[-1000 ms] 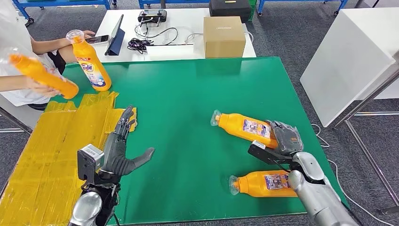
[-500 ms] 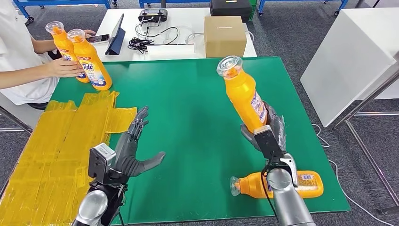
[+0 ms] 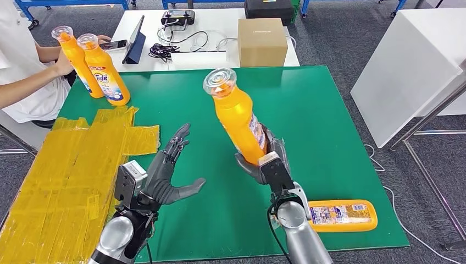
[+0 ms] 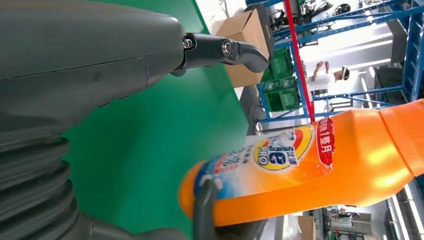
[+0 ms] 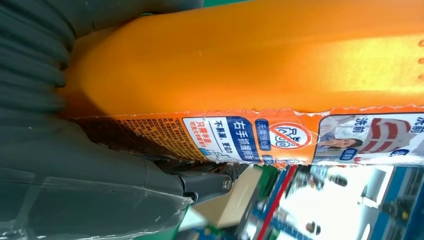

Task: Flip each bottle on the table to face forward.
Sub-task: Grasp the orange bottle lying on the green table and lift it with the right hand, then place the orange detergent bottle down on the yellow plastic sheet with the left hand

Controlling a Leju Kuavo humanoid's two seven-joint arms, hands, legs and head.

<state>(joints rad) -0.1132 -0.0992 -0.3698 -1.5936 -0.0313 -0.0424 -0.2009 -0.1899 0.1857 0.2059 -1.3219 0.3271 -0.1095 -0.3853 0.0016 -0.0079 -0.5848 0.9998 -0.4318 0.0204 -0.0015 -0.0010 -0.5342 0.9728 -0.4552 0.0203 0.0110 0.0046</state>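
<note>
- You have 4 orange bottles in the head view: the held bottle (image 3: 238,121), a lying bottle (image 3: 342,215) near the mat's front right edge, and 2 upright bottles (image 3: 98,69) at the far left by a person's arm (image 3: 27,88).
- Your right hand (image 3: 265,159) grips the held bottle at its base, raised and tilted over the green mat (image 3: 308,110).
- Its label carries Chinese print; "右手" is readable in the right wrist view.
- Your left hand (image 3: 167,173) is spread wide, holding nothing.
- The lying bottle's neck is hidden behind your right arm.

Cardboard box (image 3: 262,42), tablet (image 3: 134,40), cables (image 3: 165,50)
</note>
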